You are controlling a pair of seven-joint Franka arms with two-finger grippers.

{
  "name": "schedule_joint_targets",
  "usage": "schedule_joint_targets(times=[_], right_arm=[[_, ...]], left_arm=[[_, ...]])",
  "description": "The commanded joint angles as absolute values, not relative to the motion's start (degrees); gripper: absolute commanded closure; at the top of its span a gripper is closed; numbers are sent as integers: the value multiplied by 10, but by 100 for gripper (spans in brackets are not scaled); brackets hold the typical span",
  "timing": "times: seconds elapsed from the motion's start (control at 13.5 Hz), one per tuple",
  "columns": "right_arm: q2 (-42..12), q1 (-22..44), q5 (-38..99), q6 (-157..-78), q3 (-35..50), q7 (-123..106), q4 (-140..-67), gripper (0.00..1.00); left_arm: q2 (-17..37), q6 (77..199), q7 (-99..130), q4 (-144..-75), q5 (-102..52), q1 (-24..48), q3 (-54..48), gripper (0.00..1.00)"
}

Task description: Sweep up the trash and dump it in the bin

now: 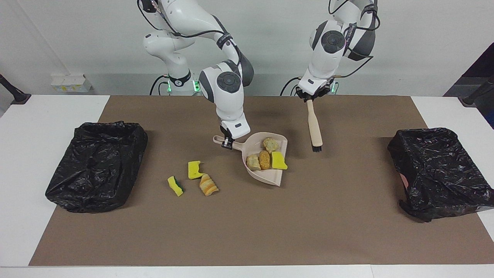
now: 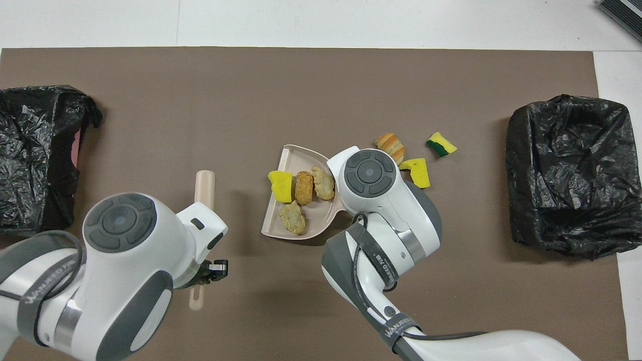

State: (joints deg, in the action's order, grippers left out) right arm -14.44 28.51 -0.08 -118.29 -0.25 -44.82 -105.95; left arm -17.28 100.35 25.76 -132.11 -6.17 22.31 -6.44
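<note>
We see four pieces of trash in the beige dustpan point(image 1: 270, 175) at the middle of the brown mat point(image 1: 270, 231): a yellow sponge piece point(image 1: 278, 161), an orange-brown lump point(image 1: 264, 159) and two pale crumbly chunks point(image 1: 271, 144). Three more scraps lie on the mat beside the dustpan, toward the right arm's end: a yellow sponge scrap point(image 1: 195, 169), a green-backed sponge piece point(image 1: 175, 186) and a bread-like lump point(image 1: 208, 184). The right gripper point(image 1: 227, 143) is clamped on the dustpan's handle. The left gripper point(image 1: 310, 97) grips the top of the brush point(image 1: 314, 127), which hangs bristles-down over the mat beside the dustpan. Two black-lined bins point(image 1: 96, 166) point(image 1: 440, 170) sit at either end of the mat, well apart from the dustpan.
</note>
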Motion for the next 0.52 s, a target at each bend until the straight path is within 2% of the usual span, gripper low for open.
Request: schedule_joint_targets(times=[0.0, 0.3, 0.44], right_arm=[[-108, 265, 26, -1171, 3, -482, -1064, 100], [-87, 242, 54, -1125, 3, -519, -1053, 100], [-77, 235, 54, -1110, 1, -522, -1052, 100]], left_arm=[[-192, 1022, 263, -1341, -71, 238, -56, 100], [-134, 1096, 344, -1333, -101, 303, -55, 100], [-135, 1091, 358, -1337, -104, 320, -55, 100]])
